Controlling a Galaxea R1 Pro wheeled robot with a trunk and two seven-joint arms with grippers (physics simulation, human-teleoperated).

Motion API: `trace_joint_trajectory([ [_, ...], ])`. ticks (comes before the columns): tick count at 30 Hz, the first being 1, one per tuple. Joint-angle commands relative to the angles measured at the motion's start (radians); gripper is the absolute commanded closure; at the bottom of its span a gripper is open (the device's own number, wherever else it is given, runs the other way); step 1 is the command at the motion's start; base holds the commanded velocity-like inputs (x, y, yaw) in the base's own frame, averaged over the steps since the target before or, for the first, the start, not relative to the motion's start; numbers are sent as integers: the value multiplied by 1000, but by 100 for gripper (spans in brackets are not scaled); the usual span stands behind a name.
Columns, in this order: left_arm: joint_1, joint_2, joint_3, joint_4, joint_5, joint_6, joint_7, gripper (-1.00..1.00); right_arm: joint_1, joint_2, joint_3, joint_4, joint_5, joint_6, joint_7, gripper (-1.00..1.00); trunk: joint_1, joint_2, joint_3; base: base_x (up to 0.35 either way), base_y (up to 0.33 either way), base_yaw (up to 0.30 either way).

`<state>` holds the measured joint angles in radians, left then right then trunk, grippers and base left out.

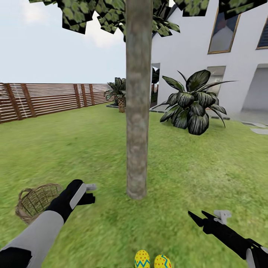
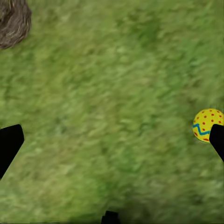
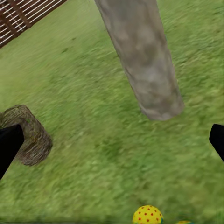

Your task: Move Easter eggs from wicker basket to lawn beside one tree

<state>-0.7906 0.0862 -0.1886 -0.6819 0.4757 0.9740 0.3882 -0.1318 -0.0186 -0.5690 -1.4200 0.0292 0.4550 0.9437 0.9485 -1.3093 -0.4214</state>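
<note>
Eggs on grass: two Easter eggs (image 1: 142, 259) (image 1: 162, 261) lie side by side on the lawn (image 1: 208, 163) at the near edge, just this side of the tree (image 1: 137, 111); judged, they were set here to count as next to that trunk.
Third egg: not visible from the head; whether it lies in the basket cannot be told.
Wicker basket: lies on its side on the grass at near left (image 1: 35, 201), well apart from the trunk; through its open weave nothing yellow is apparent, though the inside is partly hidden.
Left tool: (image 1: 89, 193) hovers low over the grass between basket and tree, jaws spread wide, holding nothing; an egg (image 2: 207, 125) lies just beside one fingertip in its wrist view.
Right tool: (image 1: 201, 217) hangs over the near right grass, spread apart and empty, aimed toward the trunk base (image 3: 161, 107).
Judgement: placing looks mostly done.
</note>
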Motion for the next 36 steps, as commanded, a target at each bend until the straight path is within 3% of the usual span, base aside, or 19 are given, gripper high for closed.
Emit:
trace_joint_trajectory([
  [1,-1,1,-6,-1,10,2,9,-100,-1,1,-2,-1,3,7,6,-100,-4,7,2,-70,22,274],
  [36,-1,3,-6,-1,11,3,8,-100,-2,2,20,21,4,7,0,-100,-138,252,98,-4,1,274],
])
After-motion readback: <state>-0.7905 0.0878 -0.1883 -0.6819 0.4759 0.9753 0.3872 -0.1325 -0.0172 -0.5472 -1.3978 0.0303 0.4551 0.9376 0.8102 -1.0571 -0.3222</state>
